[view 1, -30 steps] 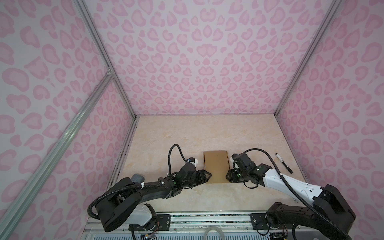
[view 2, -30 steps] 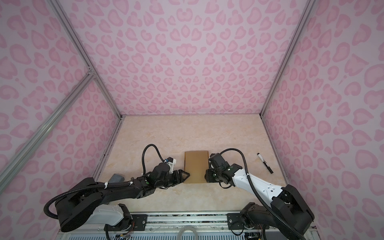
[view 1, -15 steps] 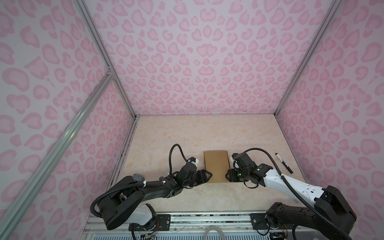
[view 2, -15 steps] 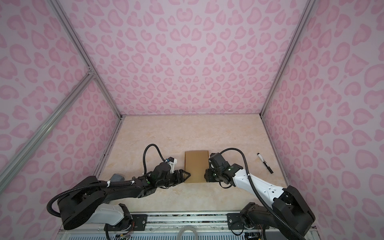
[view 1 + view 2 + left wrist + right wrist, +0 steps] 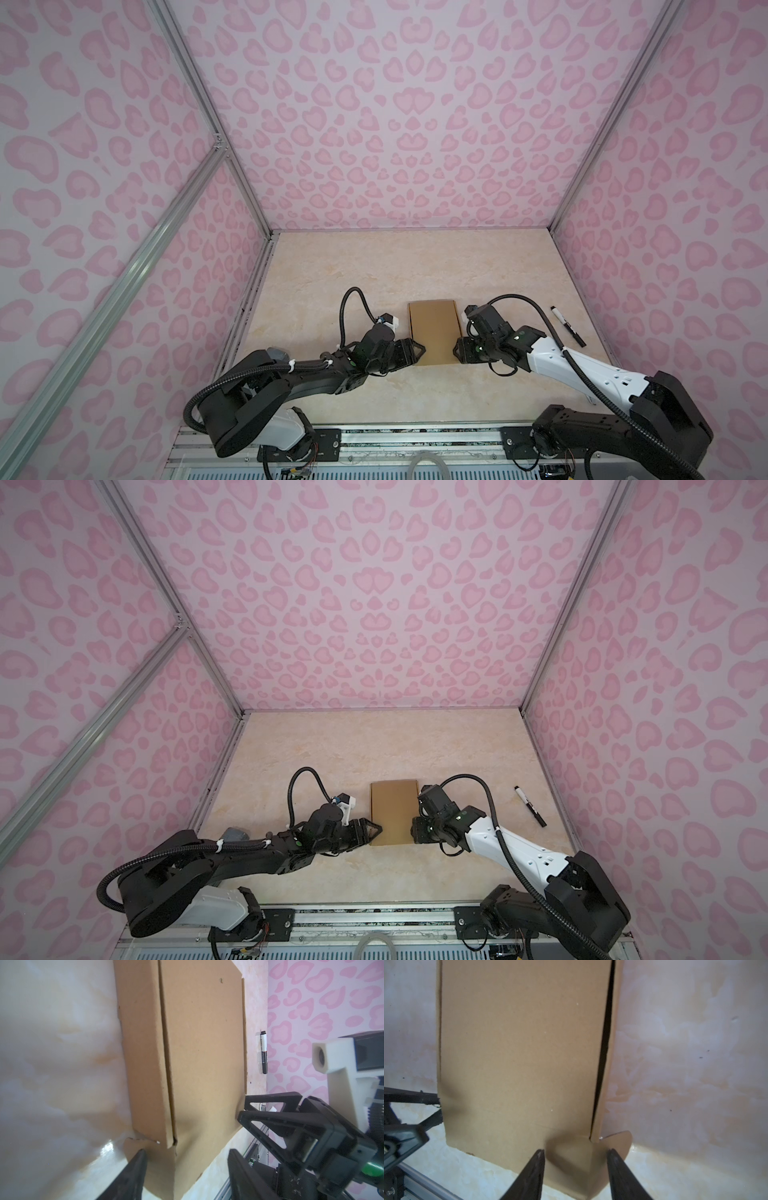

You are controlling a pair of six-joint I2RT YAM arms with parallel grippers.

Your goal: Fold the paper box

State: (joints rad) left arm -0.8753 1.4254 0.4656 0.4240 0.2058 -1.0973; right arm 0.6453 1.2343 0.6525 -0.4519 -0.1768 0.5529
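The paper box point(image 5: 435, 332) point(image 5: 392, 812) is a flat brown cardboard carton lying near the table's front middle, with a long slit along one side. At its near left corner my left gripper point(image 5: 423, 351) point(image 5: 186, 1153) stands open. One finger point(image 5: 137, 1167) is over a small loose flap and the other is past the box's edge, over the table. My right gripper point(image 5: 456, 353) point(image 5: 575, 1152) is at the near right corner. Its jaws are open astride a folded corner flap point(image 5: 577, 1159) with a rounded ear.
A black marker pen point(image 5: 568, 326) point(image 5: 264, 1053) lies on the table right of the box, near the right wall. A grey object point(image 5: 276, 354) shows behind the left arm. The metal rail point(image 5: 374, 440) runs along the table's front edge. Pink patterned walls enclose three sides.
Hardly anything: my left gripper has crept a little toward the box's near left corner. The box, the pen and the right arm stay where they were.
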